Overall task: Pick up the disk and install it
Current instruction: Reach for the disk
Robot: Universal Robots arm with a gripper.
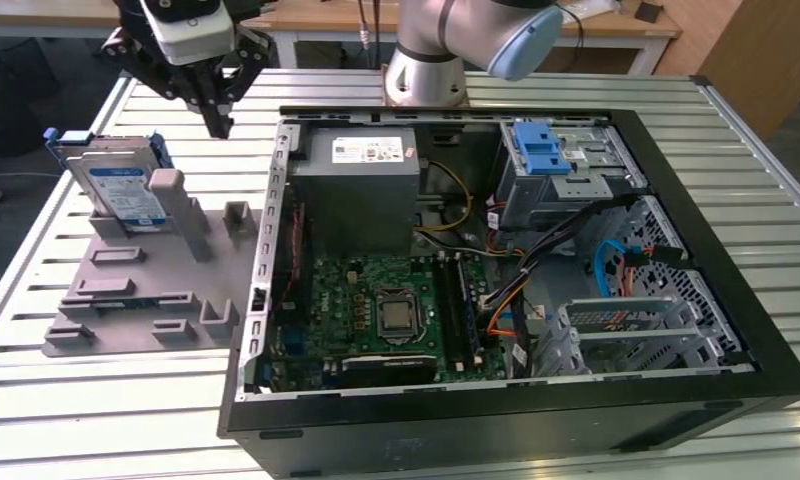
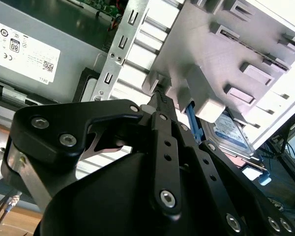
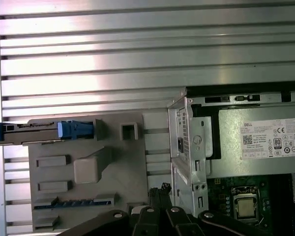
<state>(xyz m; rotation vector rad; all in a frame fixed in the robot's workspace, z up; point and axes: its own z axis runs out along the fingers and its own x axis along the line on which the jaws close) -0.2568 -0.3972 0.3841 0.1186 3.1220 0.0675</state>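
The disk point(image 1: 120, 190) stands on edge in a grey fixture plate point(image 1: 133, 300) on the slatted table point(image 1: 107, 420), at the exterior view's left of the open computer case point(image 1: 774, 400). It leans against an upright post of the fixture, with its label facing the exterior camera. The gripper point(image 1: 219, 125) hangs above the table between the disk and the case wall, close to the disk but apart from it. Its fingers point down, drawn together to a single tip, and hold nothing. The step in hand appears to be the approach for the pick. To do it well, the fingers need to spread wider than the disk's thickness before they descend. The first wrist view shows the disk edge-on point(image 3: 39, 132), so the jaws should line up square across that thin edge. Grip should fall on the flat faces, clear of the blue side rail point(image 3: 73, 129) and the post, to avoid tipping the disk.
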